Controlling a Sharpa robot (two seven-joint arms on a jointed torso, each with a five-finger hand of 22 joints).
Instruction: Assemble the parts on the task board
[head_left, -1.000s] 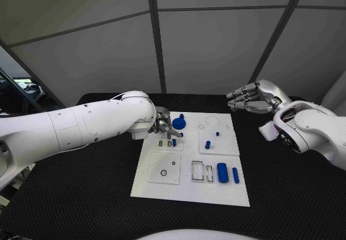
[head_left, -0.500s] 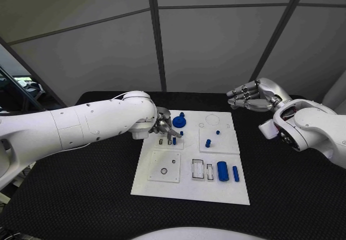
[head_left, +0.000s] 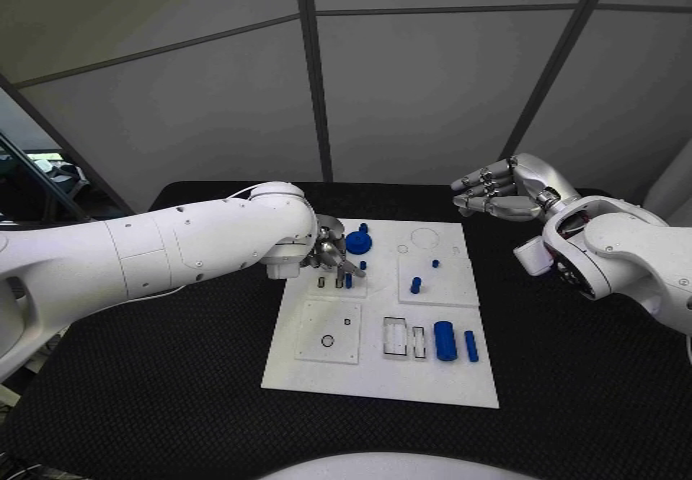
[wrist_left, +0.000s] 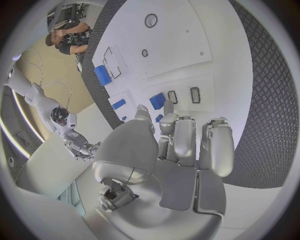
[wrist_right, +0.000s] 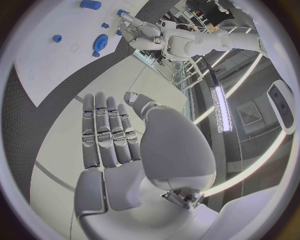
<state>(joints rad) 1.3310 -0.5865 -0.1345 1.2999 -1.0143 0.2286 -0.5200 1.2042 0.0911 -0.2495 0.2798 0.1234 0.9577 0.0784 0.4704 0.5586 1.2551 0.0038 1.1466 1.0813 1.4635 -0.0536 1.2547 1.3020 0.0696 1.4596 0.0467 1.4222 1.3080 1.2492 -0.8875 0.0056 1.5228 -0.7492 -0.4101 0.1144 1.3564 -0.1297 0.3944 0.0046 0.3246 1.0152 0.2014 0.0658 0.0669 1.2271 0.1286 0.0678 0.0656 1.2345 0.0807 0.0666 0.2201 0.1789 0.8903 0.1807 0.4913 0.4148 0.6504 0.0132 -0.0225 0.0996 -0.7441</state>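
two hands show: the left hand (head_left: 323, 254) hangs over the far left part of the task board (head_left: 378, 382), fingers bunched above a small blue part (wrist_left: 157, 100), contact unclear. the right hand (head_left: 500, 193) hovers beyond the board's far right, fingers loosely spread, holding nothing. more blue parts (head_left: 444, 340) lie near right on the white board.

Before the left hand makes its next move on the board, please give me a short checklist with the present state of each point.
1. Left hand is over the task board, near the small blue piece: ok.
2. Left hand holds a piece: cannot tell.
3. Right hand is off the board, holding nothing: ok.
4. Large blue cylinder and thin blue bar lie on the board, untouched: ok.
5. Blue gear stays clear of the fingers: cannot tell.
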